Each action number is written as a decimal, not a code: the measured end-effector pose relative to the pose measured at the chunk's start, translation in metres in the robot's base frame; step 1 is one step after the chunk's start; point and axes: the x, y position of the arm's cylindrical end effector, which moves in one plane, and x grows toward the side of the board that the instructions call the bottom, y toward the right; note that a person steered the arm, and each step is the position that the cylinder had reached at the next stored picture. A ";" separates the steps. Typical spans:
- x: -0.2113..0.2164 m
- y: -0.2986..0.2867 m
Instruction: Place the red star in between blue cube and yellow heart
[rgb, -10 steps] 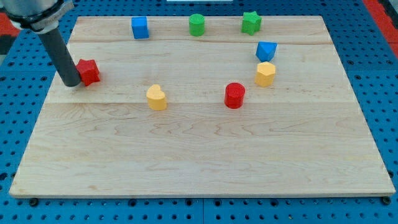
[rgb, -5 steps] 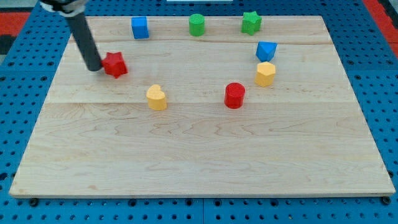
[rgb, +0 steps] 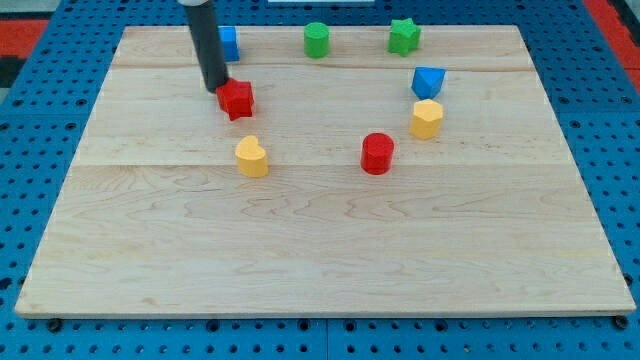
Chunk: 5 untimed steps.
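The red star (rgb: 237, 99) lies on the wooden board (rgb: 320, 250), below the blue cube (rgb: 228, 43) and above the yellow heart (rgb: 252, 157). My tip (rgb: 215, 88) touches the star's upper left side. The dark rod rises from there and covers the left part of the blue cube.
A green cylinder (rgb: 317, 40) and a green star (rgb: 404, 36) stand along the view's top. A blue block (rgb: 428, 81), a yellow block (rgb: 427, 118) and a red cylinder (rgb: 378, 153) sit at the right. Blue pegboard surrounds the board.
My tip has moved to the right and slightly up, pushing the red star from the board's left side to a spot between the blue cube and the yellow heart.
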 end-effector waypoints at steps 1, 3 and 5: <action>-0.017 0.036; -0.019 0.092; -0.048 0.188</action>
